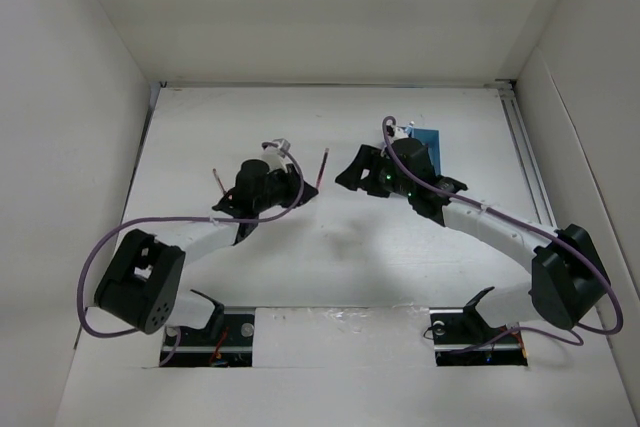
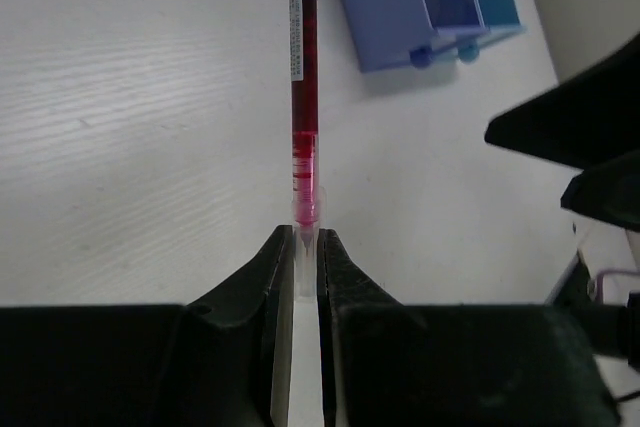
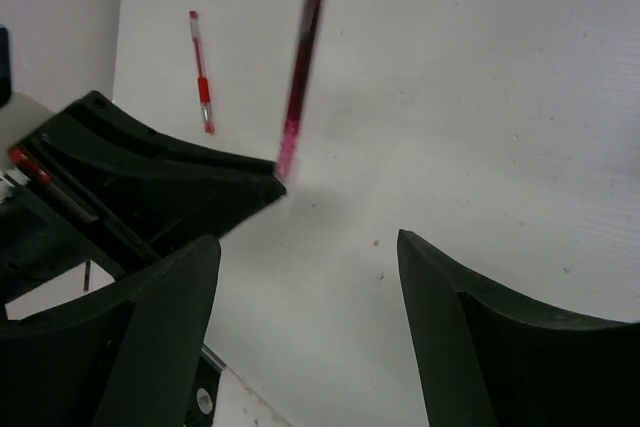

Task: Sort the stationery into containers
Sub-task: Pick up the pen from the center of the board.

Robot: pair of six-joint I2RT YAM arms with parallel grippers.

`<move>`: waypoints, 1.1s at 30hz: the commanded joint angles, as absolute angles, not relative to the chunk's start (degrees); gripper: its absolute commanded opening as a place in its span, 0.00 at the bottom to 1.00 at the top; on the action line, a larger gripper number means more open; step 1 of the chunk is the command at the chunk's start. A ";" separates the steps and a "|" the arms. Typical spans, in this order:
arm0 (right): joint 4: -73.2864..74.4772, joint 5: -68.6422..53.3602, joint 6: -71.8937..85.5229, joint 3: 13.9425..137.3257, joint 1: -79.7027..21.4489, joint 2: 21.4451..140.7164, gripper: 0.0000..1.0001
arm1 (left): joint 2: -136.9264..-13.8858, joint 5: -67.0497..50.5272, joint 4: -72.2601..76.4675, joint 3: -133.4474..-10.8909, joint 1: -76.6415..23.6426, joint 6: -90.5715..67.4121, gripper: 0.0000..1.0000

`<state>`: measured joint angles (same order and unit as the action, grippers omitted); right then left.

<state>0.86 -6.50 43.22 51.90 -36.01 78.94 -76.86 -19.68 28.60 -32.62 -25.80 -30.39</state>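
Item 1: dark red pen (image 2: pixel 301 77). It is a slim, straight, translucent barrel with a printed label strip along it, a pink section lower down and a clear end. In the left wrist view it runs from the bottom centre straight up and out of the top edge. In the right wrist view it is blurred, in the upper middle of the frame.

Item 2: blue box (image 2: pixel 400 7), smooth plastic, at the upper right of the left wrist view. I see a paler blue section, a dark blue one and a teal one side by side, with two small round knobs on the near edge. In the top view it is partly hidden behind the right arm.

Item 3: second red pen (image 3: pixel 202 72), thin with a red grip band, lying flat at the upper left of the right wrist view, well apart from the first.

Item 4: table (image 2: pixel 120 97), white with a faint wood-like grain, enclosed by plain white walls (image 1: pixel 80 67).

Item 5: left gripper (image 2: pixel 303 244), with black moulded fingers pressed together on the clear end of the dark red pen.

Item 6: right gripper (image 3: pixel 310 297), with black curved fingers spread wide above bare table, gripping nothing. Its dark bulk fills the right edge of the left wrist view, beside the box.
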 commanded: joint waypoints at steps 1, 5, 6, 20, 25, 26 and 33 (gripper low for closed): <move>-2.99 -9.57 42.19 53.09 -35.77 77.61 0.78 | -80.49 -28.48 33.75 -33.83 -29.69 -26.46 0.00; -3.69 -10.11 42.19 52.56 -35.77 78.31 0.79 | -83.40 -28.48 34.62 -35.42 -34.45 -25.14 0.00; -3.69 -10.11 42.19 52.56 -35.77 78.31 0.79 | -83.41 -29.26 35.59 -35.42 -34.45 -26.09 0.00; 1.05 3.77 43.86 51.94 -33.49 77.43 0.79 | -81.22 -32.26 39.72 -34.81 -34.45 -29.09 0.00; 1.76 1.59 43.86 54.57 -33.49 81.38 0.80 | -80.68 -35.50 39.73 -35.33 -34.45 -29.62 0.00; 2.28 0.89 43.86 54.58 -33.49 82.08 0.80 | -80.68 -35.51 39.73 -35.33 -34.45 -29.62 0.00; 1.06 -1.58 42.80 54.58 -33.49 82.62 0.77 | -81.29 -39.28 39.11 -36.64 -34.45 -28.48 0.00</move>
<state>2.68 0.10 43.53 52.25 -33.71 82.56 -82.52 -35.27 36.62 -33.80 -34.65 -29.39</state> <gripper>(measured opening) 0.780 0.058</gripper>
